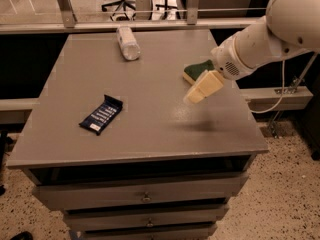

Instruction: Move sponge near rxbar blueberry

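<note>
The sponge [196, 68] is partly hidden behind the gripper [201, 87] and the wrist; only its green top and a little yellow edge show. The gripper hangs just in front of the sponge. Whether it is open, or touches the sponge, I cannot tell. The rxbar blueberry [101, 115] lies well apart, left of the sponge.

High view facing cabinet [160, 109] (claw [197, 91] over right side).
</note>
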You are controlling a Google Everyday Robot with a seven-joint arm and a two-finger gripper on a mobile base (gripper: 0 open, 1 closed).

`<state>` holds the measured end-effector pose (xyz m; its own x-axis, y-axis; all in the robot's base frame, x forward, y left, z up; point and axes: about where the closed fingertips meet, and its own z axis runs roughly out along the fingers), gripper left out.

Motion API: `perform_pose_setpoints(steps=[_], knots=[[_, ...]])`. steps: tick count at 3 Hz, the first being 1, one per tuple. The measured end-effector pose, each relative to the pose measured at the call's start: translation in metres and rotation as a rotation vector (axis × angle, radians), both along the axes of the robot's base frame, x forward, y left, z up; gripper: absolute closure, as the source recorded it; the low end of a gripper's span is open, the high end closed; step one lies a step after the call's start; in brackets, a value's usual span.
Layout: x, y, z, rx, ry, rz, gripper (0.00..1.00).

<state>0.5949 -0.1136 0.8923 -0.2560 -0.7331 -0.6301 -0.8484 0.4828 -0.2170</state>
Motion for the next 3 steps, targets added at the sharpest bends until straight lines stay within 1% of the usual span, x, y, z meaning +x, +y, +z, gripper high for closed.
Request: perform_pose_setpoints(steps=[1,2,3], knots=[[0.036,-0.022,-0.019,0.066,-0.03,-0.086,0.0],[0.068,-0.039,-0.034,0.141,-0.048,-0.142,0.0],[0.095,-0.052,-0.046,0.197,-0.047,-0.17,0.0]])
